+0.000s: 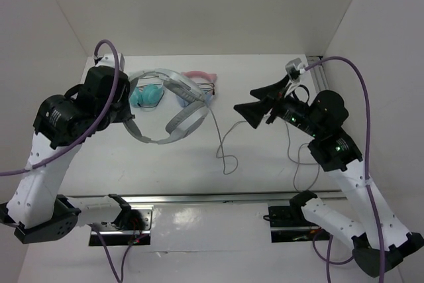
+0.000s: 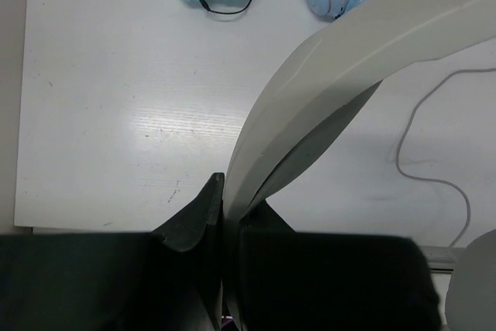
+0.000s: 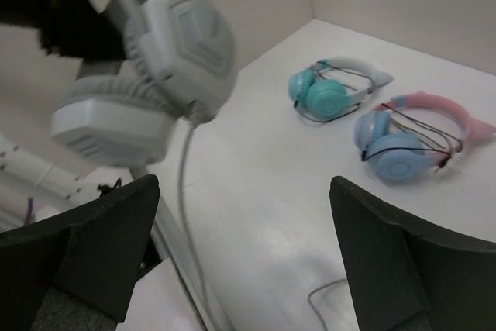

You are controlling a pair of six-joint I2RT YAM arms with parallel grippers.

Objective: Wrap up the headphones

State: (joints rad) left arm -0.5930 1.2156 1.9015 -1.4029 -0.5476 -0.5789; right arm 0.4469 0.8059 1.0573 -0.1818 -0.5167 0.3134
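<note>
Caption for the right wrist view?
Open right gripper facing the headphones in mid-air, cable hanging; teal pair and blue pair on the table.

No text, brand, number or sign can be read in any of the three views. The ear-cup shells of the large light grey over-ear headphones (image 3: 182, 36) show only moulded panel lines, and they are blurred.

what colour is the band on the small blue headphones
Pink band; the right wrist view shows it best.
</note>
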